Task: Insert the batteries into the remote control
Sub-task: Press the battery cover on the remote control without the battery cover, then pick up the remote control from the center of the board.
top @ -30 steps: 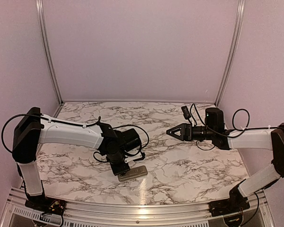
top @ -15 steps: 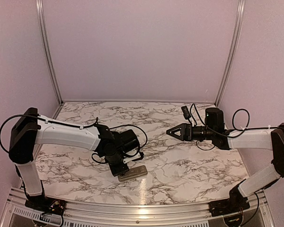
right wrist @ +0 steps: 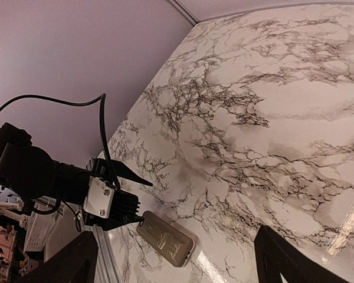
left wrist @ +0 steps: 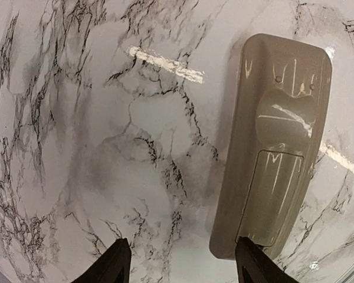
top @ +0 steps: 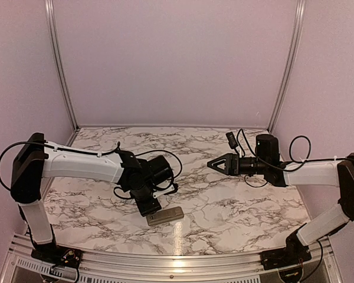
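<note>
Now that your left gripper [left wrist: 186, 265] has spread its fingers wider and drawn back up and toward the left arm's side, it holds nothing; in the left wrist view both fingertips stand apart over bare marble, with one tip just beside the near end of the remote control [left wrist: 277, 147]; a second ago the same gripper sat down over that end of the handset, so you have just released it; the remote control now lies free and flat on the table [top: 236, 206], near the front edge and between the two arm bases, greyish-tan back upward with its buttons hidden; the cover panel [left wrist: 277, 188] on that back looks seated flush, which suggests the compartment is shut, though whether cells are inside cannot be told from here; your right gripper [top: 215, 164] hangs well apart over the middle of the table, pointing toward the left arm, fingers spread wide and empty, unmoved over the last second; by count you have one remote control, one cover panel in place on it, two grippers that both grip nothing, and no batteries visible in any view; judge the task either finished or stalled for want of cells, and check before you move on.
</note>
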Motion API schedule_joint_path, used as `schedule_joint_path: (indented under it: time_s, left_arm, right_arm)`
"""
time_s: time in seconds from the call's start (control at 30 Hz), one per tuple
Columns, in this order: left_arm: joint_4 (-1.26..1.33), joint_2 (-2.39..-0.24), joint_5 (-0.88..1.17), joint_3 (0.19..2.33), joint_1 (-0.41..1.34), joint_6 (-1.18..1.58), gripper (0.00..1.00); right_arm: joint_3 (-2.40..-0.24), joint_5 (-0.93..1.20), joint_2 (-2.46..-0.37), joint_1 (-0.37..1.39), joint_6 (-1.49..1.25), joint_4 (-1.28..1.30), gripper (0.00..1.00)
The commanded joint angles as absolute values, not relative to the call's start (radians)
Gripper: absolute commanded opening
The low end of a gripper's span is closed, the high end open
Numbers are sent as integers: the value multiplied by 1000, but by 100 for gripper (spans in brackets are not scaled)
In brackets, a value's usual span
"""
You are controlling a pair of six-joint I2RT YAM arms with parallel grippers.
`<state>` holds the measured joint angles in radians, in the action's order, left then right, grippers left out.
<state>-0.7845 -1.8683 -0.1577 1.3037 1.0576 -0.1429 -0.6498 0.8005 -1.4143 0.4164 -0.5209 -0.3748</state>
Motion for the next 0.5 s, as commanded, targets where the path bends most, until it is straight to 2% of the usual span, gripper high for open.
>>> schedule_joint_path:
  time_s: [0.0, 0.2, 0.47]
  left_arm:
    - [-728, -1757, -135, 1337, 1022, -136, 66]
    - [-663, -1705, 13, 1261, 1022, -155, 70]
    - [-607, -1770, 169, 1193, 1031, -179, 74]
  right_arm:
    - [-650, 807, -1416, 408, -528, -401, 90]
    - [-648, 804, -1398, 408, -515, -402, 90]
    - [-630, 830, -1371, 408, -529, -464, 90]
